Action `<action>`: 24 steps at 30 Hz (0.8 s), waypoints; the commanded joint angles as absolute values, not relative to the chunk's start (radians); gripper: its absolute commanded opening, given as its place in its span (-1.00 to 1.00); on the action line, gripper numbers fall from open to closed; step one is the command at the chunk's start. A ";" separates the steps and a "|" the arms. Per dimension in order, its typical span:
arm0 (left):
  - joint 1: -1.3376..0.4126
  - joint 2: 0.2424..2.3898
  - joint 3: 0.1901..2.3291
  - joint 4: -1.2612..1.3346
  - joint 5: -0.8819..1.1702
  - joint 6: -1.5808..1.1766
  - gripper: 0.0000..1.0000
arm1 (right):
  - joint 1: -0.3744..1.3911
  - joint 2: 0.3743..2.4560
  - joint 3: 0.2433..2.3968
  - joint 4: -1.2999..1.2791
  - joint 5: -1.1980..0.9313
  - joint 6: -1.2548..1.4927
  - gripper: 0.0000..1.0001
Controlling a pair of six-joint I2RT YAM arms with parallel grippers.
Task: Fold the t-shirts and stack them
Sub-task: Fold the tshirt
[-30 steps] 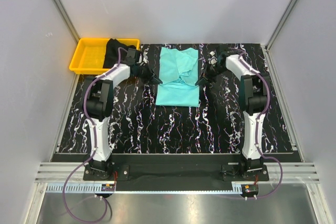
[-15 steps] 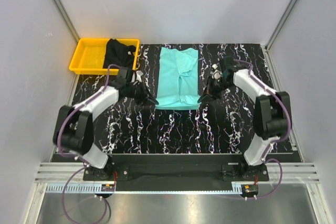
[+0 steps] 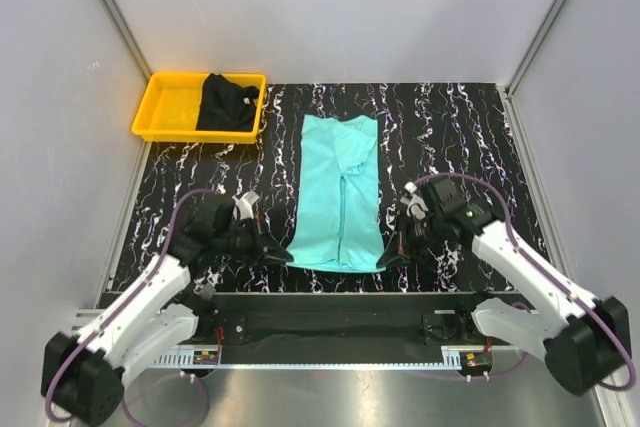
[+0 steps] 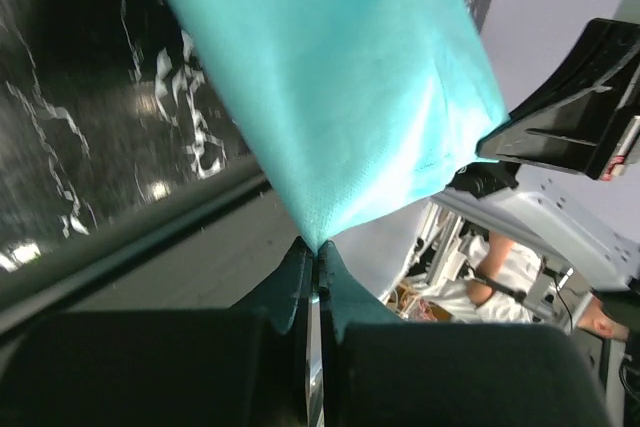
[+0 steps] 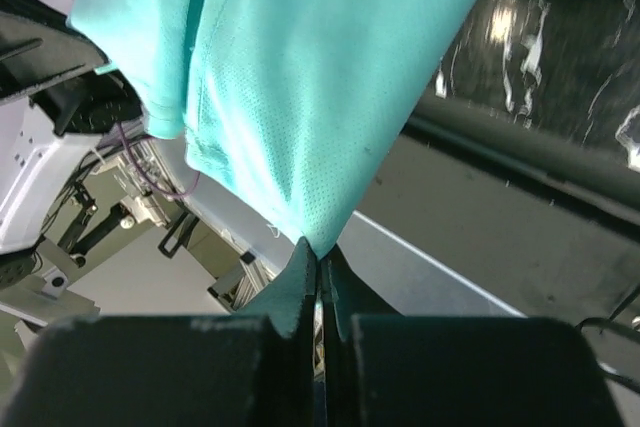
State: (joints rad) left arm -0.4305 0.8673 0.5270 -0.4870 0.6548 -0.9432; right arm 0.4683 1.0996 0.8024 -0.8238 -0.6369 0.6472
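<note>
Length is what matters for us now: the turquoise t-shirt (image 3: 340, 187) lies as a long narrow band down the middle of the table (image 3: 450, 137), its long axis running from the far side straight toward the arm bases. We hold its near end. The left gripper (image 3: 283, 255) is pressed together on the near left corner and the right gripper (image 3: 385, 262) is pressed together on the near right corner. Both wrist views show the cloth drawn to a point between closed fingers. All the rest of the shirt therefore lies away from both claws, toward the back wall, and neither arm is nearer than the other. We judge that the next fold must carry this hem forward along that axis, both sides level. The black t-shirt (image 3: 227, 104) sits well apart in the yellow tray (image 3: 165, 117), on the left arm's side.
</note>
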 commanded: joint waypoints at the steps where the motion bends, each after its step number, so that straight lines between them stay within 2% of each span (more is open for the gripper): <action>1: -0.456 0.712 0.460 -0.535 0.692 -1.051 -1.00 | 0.540 0.942 0.740 -0.856 -0.618 0.805 -1.00; 5: -0.477 0.540 0.446 -0.621 0.683 -1.126 -1.00 | 0.627 0.806 0.693 -0.926 -0.575 0.906 -1.00; 10: -0.485 0.472 0.495 -0.765 0.663 -1.101 -1.00 | 0.647 0.684 0.686 -1.025 -0.558 0.963 -1.00; 15: -0.485 0.612 0.586 -0.762 0.632 -1.042 -1.00 | 0.644 0.739 0.767 -1.019 -0.499 0.942 -1.00; 19: -0.485 0.810 0.747 -0.717 0.606 -0.954 -1.00 | 0.618 0.961 0.866 -0.985 -0.468 0.844 -1.00; 24: -0.480 1.055 0.902 -0.677 0.610 -0.867 -1.00 | 0.416 1.152 1.000 -0.962 -0.580 0.652 -1.00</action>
State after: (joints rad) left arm -0.4858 0.9791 0.8211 -0.7357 0.6216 -0.9535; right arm 0.4999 1.1004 0.9279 -0.9783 -0.5396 0.7948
